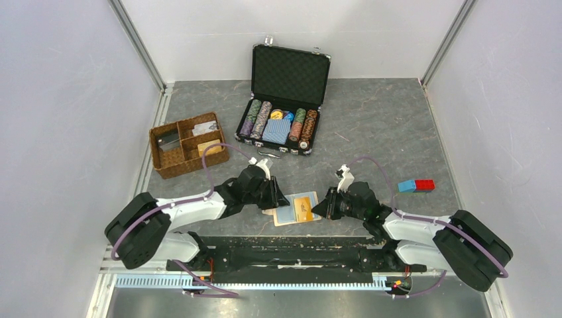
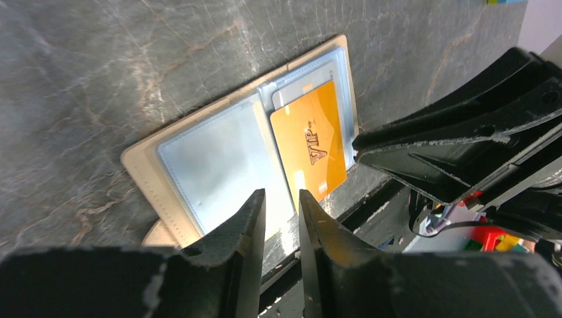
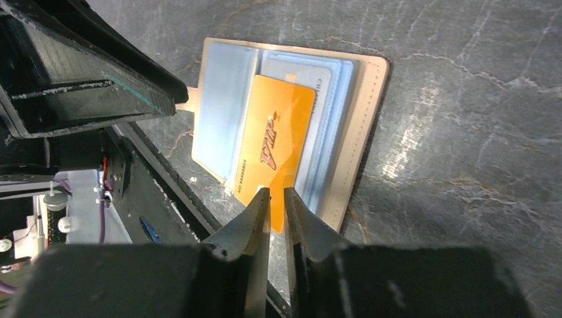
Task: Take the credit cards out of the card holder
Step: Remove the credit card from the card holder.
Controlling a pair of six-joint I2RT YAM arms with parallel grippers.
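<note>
The card holder (image 1: 281, 215) lies open on the table between my two grippers, tan rim (image 2: 142, 162) (image 3: 361, 132) around pale blue pockets. An orange credit card (image 1: 304, 207) (image 2: 308, 142) (image 3: 275, 139) sticks partway out of its right pocket toward the near edge. A grey credit card (image 2: 301, 89) (image 3: 298, 69) stays in the pocket behind it. My left gripper (image 1: 281, 197) (image 2: 281, 199) hovers at the holder's left, open a little and empty. My right gripper (image 1: 318, 209) (image 3: 277, 193) is narrowly open over the orange card's near corner, not gripping it.
A brown wicker divided tray (image 1: 187, 144) stands at the back left. A black case (image 1: 281, 99) with poker chips and a blue deck (image 1: 277, 130) stands open behind. Blue and red blocks (image 1: 416, 185) lie at the right. The black base bar (image 1: 291, 248) runs just below the holder.
</note>
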